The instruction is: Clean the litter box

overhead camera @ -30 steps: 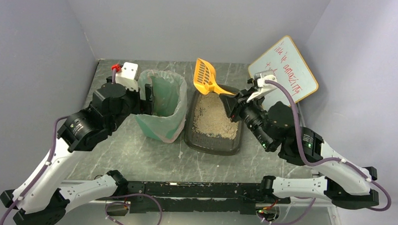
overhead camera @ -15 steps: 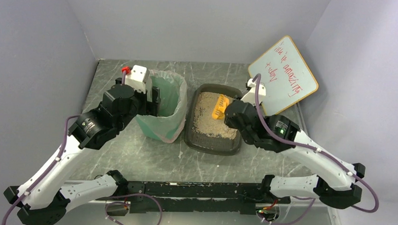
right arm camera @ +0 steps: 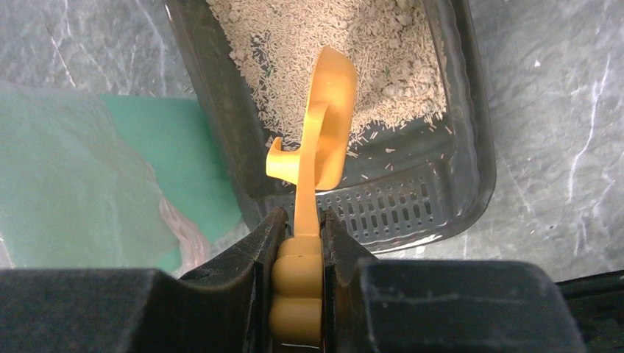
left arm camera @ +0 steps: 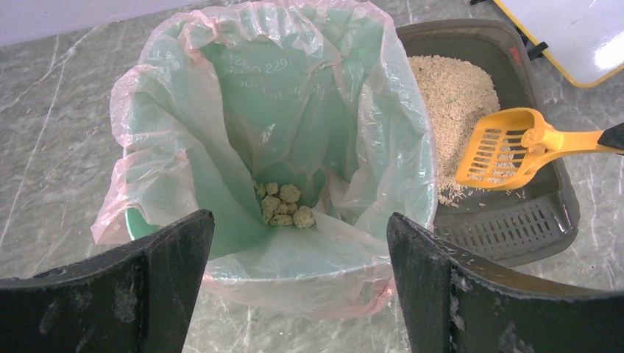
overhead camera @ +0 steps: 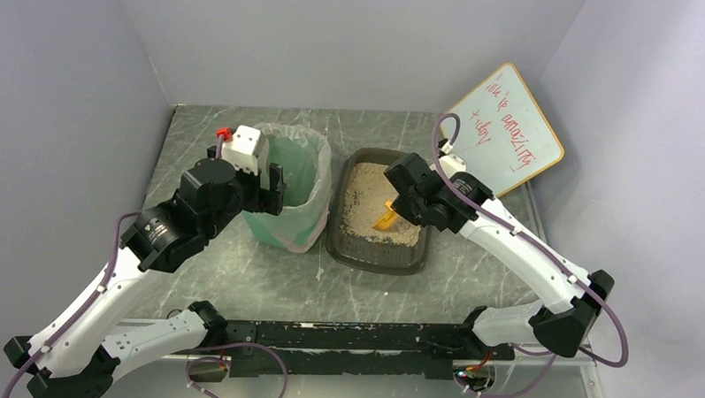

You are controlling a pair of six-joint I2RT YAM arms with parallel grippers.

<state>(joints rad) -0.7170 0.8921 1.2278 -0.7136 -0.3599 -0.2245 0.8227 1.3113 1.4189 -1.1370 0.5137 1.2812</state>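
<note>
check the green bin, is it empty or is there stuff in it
Not empty: pale clumps lie at the bottom of the bag-lined green bin.

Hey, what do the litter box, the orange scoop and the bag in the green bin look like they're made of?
The litter box looks like moulded plastic: dark grey, slight sheen, rounded rim, slots moulded into one end. The scoop is probably hard plastic: glossy orange, one piece, with cut slots. The bag looks like thin plastic film: clear, wrinkled, shiny on the folds.
</note>
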